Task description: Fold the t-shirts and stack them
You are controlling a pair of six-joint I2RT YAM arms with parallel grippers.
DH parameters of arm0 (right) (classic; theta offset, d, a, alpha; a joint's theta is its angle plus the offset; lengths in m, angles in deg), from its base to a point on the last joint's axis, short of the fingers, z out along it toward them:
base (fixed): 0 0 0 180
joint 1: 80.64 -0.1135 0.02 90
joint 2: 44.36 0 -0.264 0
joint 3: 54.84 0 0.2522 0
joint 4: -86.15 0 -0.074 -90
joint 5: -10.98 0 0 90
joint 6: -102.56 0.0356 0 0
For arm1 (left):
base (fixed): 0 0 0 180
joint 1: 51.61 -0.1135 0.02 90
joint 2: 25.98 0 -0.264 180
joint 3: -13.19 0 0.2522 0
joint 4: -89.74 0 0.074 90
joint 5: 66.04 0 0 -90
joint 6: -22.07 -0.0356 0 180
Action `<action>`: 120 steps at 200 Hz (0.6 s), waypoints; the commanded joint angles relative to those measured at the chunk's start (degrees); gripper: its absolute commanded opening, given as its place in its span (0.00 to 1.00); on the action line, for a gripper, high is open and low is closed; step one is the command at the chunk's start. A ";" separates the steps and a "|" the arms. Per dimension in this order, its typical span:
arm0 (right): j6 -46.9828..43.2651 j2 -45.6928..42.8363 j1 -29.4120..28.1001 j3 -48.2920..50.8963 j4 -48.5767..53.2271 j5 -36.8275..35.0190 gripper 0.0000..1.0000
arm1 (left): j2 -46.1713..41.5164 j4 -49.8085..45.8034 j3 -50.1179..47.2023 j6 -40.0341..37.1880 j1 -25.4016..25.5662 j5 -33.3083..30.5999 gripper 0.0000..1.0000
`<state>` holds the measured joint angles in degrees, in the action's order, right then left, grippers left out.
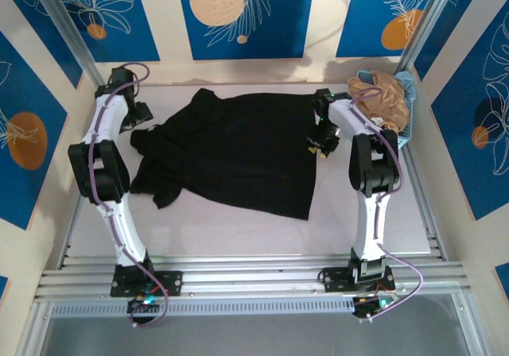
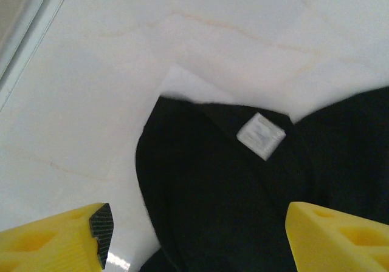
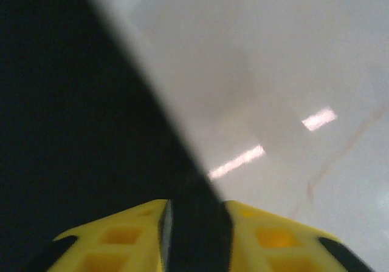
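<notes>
**A:** How far along?

**B:** Barely begun. The black t-shirt [image 1: 238,153] lies unfolded on the desk [image 1: 238,237]. The right hand [image 3: 194,214] hovers open over its 3 o'clock edge. The left hand [image 2: 197,223], at 10 o'clock, hangs released over the neck label [image 2: 261,136].

**A:** And the other one?

**B:** The tan t-shirt [image 1: 387,102] is crumpled in the basket [image 1: 407,78] at 2 o'clock.
</notes>
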<state>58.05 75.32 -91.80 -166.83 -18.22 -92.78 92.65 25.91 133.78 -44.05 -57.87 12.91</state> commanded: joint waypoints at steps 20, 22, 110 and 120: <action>5.96 -16.36 -6.18 16.20 -2.46 6.42 0.56 | -15.66 -2.00 -19.93 2.14 -0.45 0.14 0.76; 6.17 -16.86 -6.56 17.06 -2.58 6.85 0.57 | -16.18 -2.15 -20.87 2.27 -0.56 0.41 0.76; 11.97 -20.68 -16.79 36.51 -6.10 14.61 0.65 | -20.92 -2.47 -36.57 6.97 -10.44 10.89 0.76; 11.81 -19.41 -16.54 36.84 -6.38 14.21 0.63 | -21.37 -2.73 -36.55 6.96 -10.44 11.04 0.76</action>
<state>68.24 53.44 -108.47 -130.73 -23.47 -79.78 72.54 23.27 97.30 -38.39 -68.25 20.53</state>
